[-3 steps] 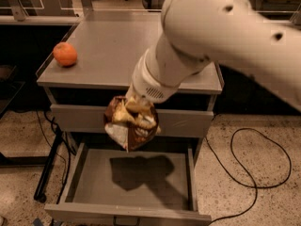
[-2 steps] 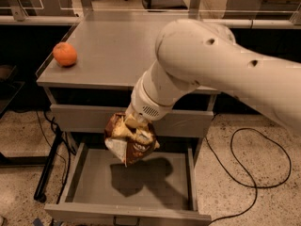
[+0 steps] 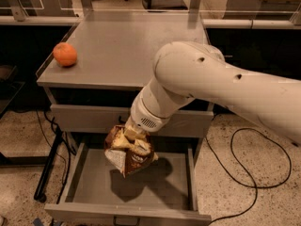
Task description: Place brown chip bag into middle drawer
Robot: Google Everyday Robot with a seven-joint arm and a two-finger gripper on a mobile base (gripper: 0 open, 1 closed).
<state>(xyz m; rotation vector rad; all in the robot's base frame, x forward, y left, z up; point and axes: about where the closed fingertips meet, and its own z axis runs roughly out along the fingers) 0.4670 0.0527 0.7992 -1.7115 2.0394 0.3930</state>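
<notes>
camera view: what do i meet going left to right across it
orange fruit → brown chip bag, hanging from the gripper at its top, over the open middle drawer → black cable on the floor

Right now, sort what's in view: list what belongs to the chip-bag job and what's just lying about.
Belongs to the job:
- brown chip bag, hanging in the air
- gripper, shut on the bag, above the drawer
- middle drawer, pulled open

Just lying about:
- orange, on the left of the cabinet top
</notes>
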